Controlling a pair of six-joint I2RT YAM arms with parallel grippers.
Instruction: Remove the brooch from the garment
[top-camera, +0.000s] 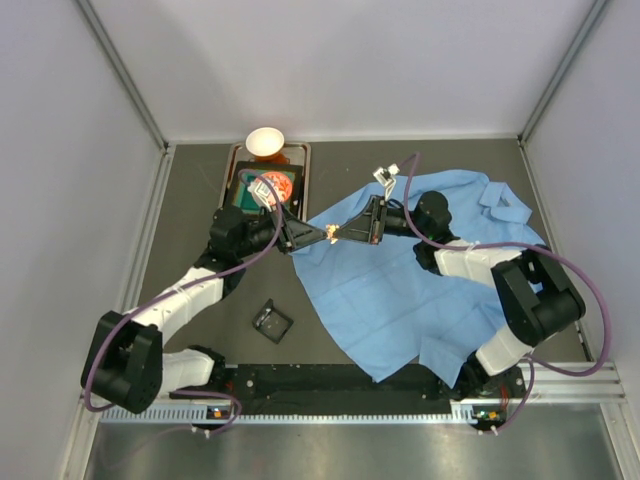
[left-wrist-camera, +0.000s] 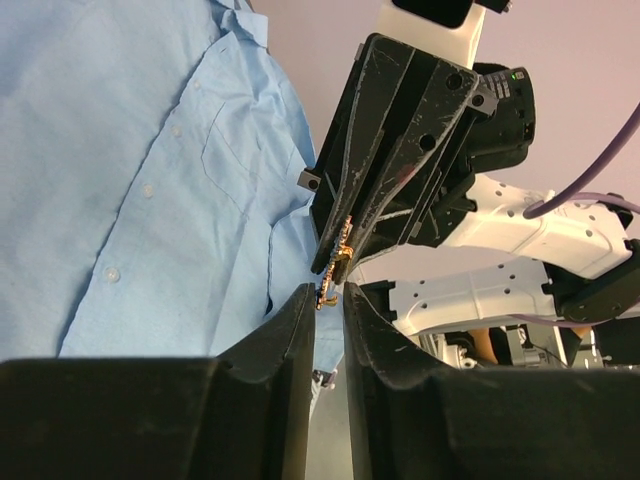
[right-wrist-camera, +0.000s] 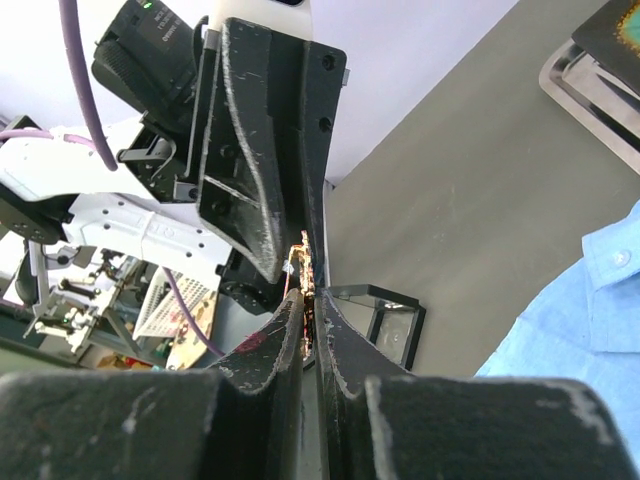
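My two end effectors meet tip to tip above the worktop, a little left of its middle. The right end effector has its fingers pressed together on the one brooch, whose gold glint shows in the closed slit. In my left wrist view the brooch runs down from the right end effector into the left end effector. The left fingers stand with a narrow gap, the brooch's lower end inside it. I cannot tell whether they press on it.

From above, the brooch is a small bright spot between the left end effector and the right end effector. It is just at the far left edge of the one garment. I cannot tell whether it touches the cloth. The garment lies spread on the right half of the worktop, collar at the far right.

One small dark square box lies near and left, apart from the garment. One tray sits at the far left, with one white bowl at its far edge.
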